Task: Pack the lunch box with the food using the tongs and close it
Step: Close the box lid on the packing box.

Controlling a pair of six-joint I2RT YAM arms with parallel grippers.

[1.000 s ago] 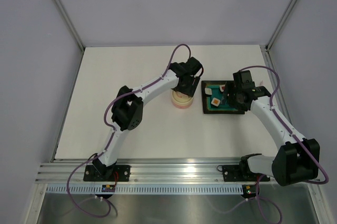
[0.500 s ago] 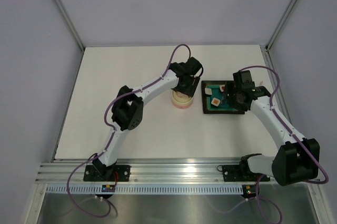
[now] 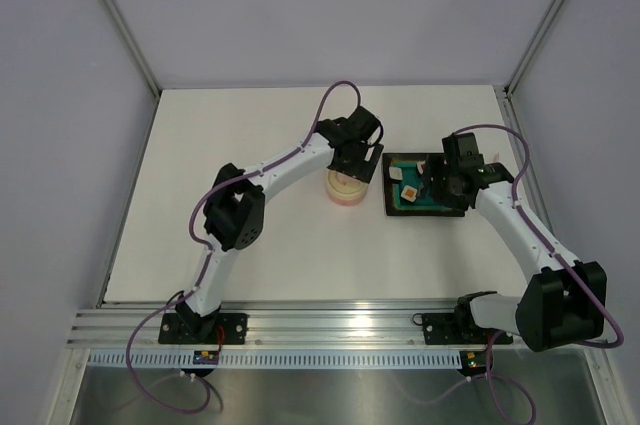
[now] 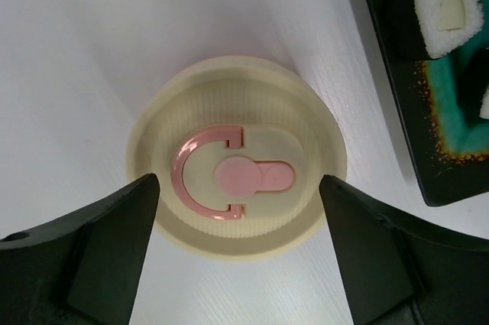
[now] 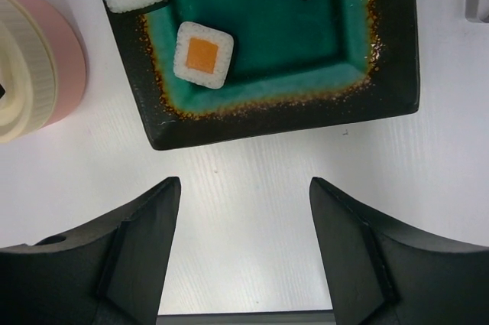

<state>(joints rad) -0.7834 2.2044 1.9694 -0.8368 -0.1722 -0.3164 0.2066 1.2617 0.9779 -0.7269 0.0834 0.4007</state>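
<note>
Left arm reaching over the table (image 3: 250, 245), the left gripper (image 4: 238, 187) points down at a slant, jaws spread wide either side of the lid (image 4: 252, 95) sitting on the lunch box (image 5: 65, 73). The right gripper (image 5: 244, 187), jaws apart and gripping nothing, hangs beside the tray (image 5: 267, 42) holding the food (image 5: 203, 54).

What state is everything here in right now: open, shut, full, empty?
Round pale-pink lunch box: closed, cream lid on top.
Dark teal-topped rectangular tray: holds three white rice rolls.
Left gripper: open, fingers either side of the lid.
Right gripper: open, holding nothing.
</note>
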